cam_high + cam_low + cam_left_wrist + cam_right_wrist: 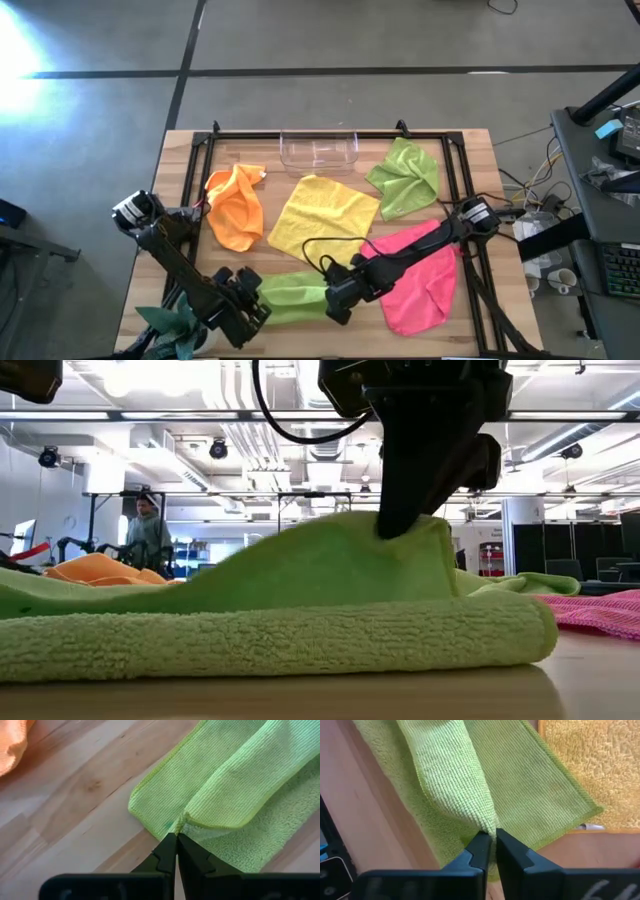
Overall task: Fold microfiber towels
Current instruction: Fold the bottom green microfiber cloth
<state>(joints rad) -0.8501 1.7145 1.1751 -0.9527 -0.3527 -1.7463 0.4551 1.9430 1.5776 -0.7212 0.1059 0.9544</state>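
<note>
Low view: right end effector clamps folded nubbly lime towel (300, 610).

left gripper (258, 300) pinched closed at table's front, right gripper (335, 300) nearly closed, facing it

Blurred person (147, 528) — far behind the table
</note>
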